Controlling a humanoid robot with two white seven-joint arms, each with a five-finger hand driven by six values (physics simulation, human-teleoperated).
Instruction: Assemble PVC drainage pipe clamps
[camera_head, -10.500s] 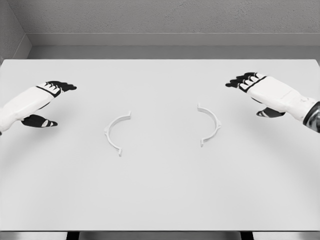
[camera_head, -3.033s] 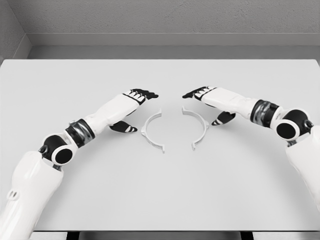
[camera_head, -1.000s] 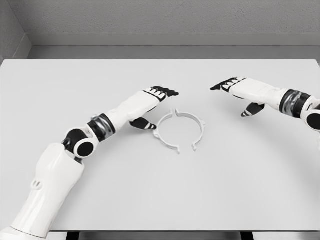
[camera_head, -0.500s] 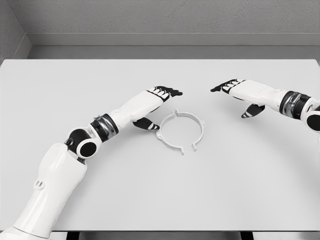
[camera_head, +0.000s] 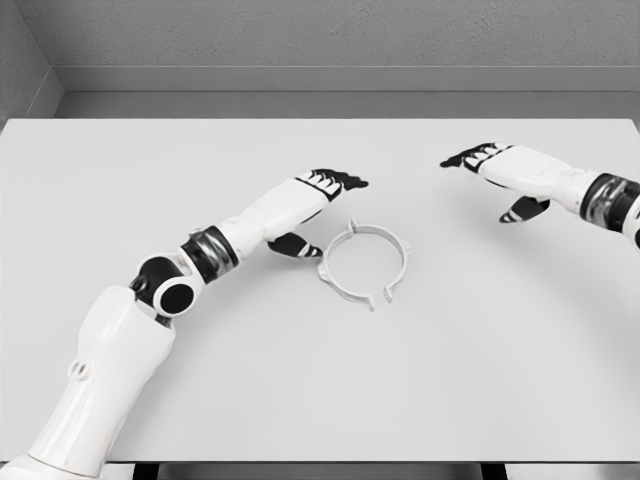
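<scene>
Sitting just right of the left hand (camera_head: 310, 205), the clamp ring (camera_head: 365, 263) lies flat on the table (camera_head: 320, 380), halves nearly closed, gaps far and near. Left hand nearer, fingers relaxed, empty. Right hand (camera_head: 500, 170) well apart, fingers apart, empty.

I see 1 broad white table (camera_head: 320, 400) filling most of my head view, its top smooth and evenly lit with only soft shadows. Behind its far edge runs a grey textured wall (camera_head: 340, 35) with a paler band along its base. A second wall (camera_head: 18, 60) meets it at the upper left corner.
</scene>
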